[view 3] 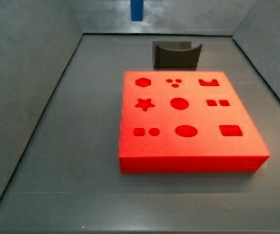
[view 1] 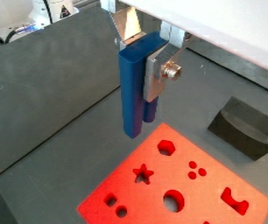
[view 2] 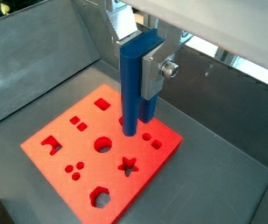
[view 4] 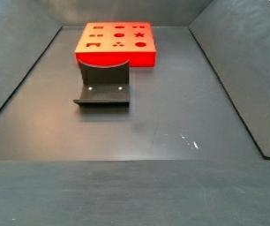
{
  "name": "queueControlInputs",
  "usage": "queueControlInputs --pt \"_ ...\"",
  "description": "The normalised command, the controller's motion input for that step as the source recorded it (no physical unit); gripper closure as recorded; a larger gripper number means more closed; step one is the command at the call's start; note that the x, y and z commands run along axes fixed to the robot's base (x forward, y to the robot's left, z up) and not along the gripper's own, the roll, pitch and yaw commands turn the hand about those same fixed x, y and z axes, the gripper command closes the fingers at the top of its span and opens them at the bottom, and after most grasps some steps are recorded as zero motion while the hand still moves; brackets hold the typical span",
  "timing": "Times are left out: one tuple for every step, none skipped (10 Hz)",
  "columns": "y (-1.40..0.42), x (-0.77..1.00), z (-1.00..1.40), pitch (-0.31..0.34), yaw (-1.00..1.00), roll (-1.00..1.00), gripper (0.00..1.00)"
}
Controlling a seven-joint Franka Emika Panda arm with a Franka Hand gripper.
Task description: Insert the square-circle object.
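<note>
My gripper (view 1: 144, 63) is shut on the square-circle object (view 1: 130, 87), a long dark-blue peg of two parallel prongs that hangs straight down between the silver fingers (view 1: 158, 74). It shows the same way in both wrist views (view 2: 133, 83). The red block (view 1: 172, 185) with shaped holes lies on the floor well below the peg's tip (view 2: 102, 153). In a side view only the peg's lower end (view 3: 136, 9) shows at the top edge, high above the block (view 3: 186, 119). The gripper is out of view in the side view (view 4: 116, 42) that shows the block at the far end.
The dark grey curved stand (view 3: 176, 53) sits on the floor just beyond the block's far edge; it also shows in a wrist view (view 1: 244, 127) and a side view (view 4: 103, 86). Grey walls (view 3: 57, 82) enclose the dark floor (view 4: 149, 124).
</note>
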Motion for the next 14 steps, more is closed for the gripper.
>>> queueControlInputs --pt "-0.21 0.07 -0.25 -0.073 -0.04 0.01 1.0" --pt "-0.31 0.03 -0.43 -0.19 -0.11 0.0 1.0" --pt "-0.36 0.06 -0.46 -0.217 -0.12 0.0 1.0" --pt "-0.4 0.11 -0.5 -0.199 -0.13 0.0 1.0" --pt "-0.33 0.21 -0.51 -0.167 -0.07 0.0 1.0" --pt "-0.36 0.28 -0.46 -0.167 -0.03 0.0 1.0" --pt "-0.39 0.26 -0.35 -0.203 0.0 0.0 1.0" --pt "-0.3 0.26 -0.42 -0.144 0.0 0.0 1.0" --pt "-0.3 0.3 -0.47 -0.123 -0.01 0.0 1.0" --pt "-0.21 0.24 -0.49 -0.173 -0.22 -0.02 1.0" --pt "-0.17 0.19 -0.45 -0.229 -0.45 -0.03 1.0" --pt "-0.16 0.15 -0.26 -0.214 -0.69 0.0 1.0" --pt "-0.05 0.06 -0.03 -0.101 -0.93 0.0 1.0" --pt "0.0 0.0 0.0 -0.043 -1.0 0.0 1.0"
